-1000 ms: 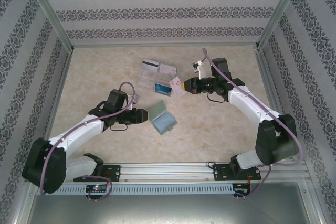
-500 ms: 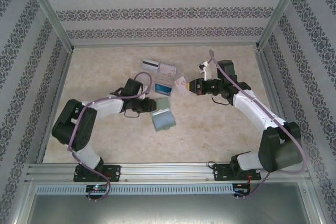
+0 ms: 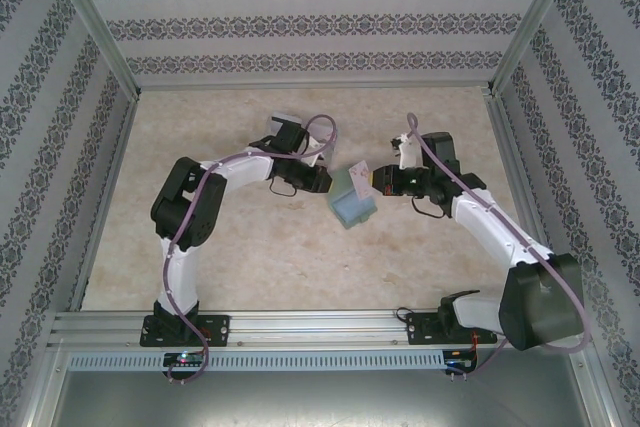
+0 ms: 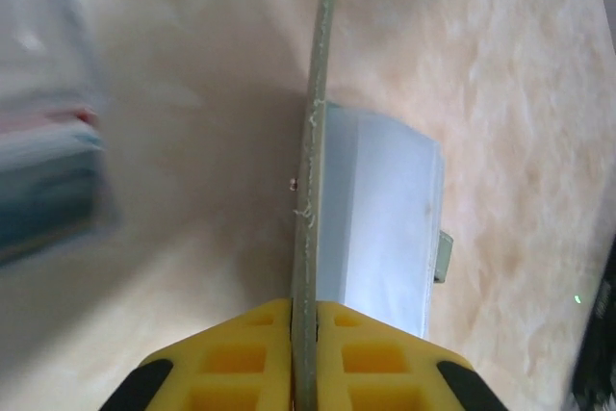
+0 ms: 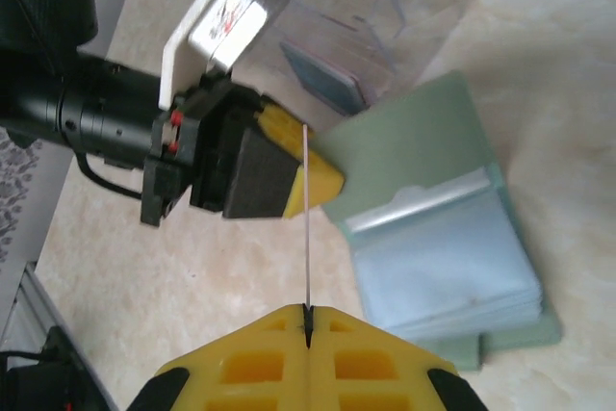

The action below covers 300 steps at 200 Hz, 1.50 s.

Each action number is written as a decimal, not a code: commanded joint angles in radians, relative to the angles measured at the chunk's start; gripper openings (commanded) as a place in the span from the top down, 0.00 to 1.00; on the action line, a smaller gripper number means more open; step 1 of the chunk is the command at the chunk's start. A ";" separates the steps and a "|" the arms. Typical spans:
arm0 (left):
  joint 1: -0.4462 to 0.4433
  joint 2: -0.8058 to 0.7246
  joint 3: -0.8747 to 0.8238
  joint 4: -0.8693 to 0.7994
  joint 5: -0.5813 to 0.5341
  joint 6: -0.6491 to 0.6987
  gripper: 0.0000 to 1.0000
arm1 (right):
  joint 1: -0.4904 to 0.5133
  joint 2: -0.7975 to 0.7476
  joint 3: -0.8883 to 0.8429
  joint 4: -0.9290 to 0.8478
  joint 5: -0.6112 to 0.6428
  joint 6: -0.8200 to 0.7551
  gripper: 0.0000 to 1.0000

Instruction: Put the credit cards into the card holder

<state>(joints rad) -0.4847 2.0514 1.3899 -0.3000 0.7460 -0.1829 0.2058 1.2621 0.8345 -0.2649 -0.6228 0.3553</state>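
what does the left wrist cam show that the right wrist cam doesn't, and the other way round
Left wrist, not right wrist: a close look at the grip itself, with the grey-green cover of the card holder edge-on and pinched between the yellow fingertips of the left gripper.

Right wrist, not left wrist: the right gripper shut on a thin credit card, seen edge-on, and the holder's pale pockets lying open.

Both: the card holder, the left gripper on its cover, the clear tray (blurred in the left wrist view) and the table.
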 commanded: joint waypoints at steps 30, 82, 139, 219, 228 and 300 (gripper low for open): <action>0.001 -0.059 0.000 -0.270 0.109 0.268 0.96 | -0.072 -0.046 -0.021 -0.050 0.101 0.026 1.00; 0.006 -0.037 0.119 -0.504 0.103 0.550 0.92 | -0.036 0.012 -0.034 -0.026 0.127 0.019 1.00; 0.010 -0.048 0.178 -0.345 -0.033 0.386 0.49 | -0.017 0.044 -0.031 -0.032 0.166 0.029 1.00; 0.009 -0.472 -0.388 -0.018 -0.226 -0.170 0.57 | 0.096 -0.014 -0.148 -0.131 0.258 0.069 1.00; 0.005 -0.490 -0.438 0.004 -0.235 -0.227 0.60 | 0.117 -0.014 -0.162 -0.138 0.264 0.080 1.00; -0.081 -0.352 -0.502 0.184 -0.228 -0.420 0.65 | 0.199 -0.077 -0.237 -0.174 0.273 0.168 1.00</action>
<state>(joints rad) -0.5560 1.6363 0.8383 -0.2073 0.5377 -0.5289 0.3794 1.2083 0.6189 -0.4240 -0.3447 0.4770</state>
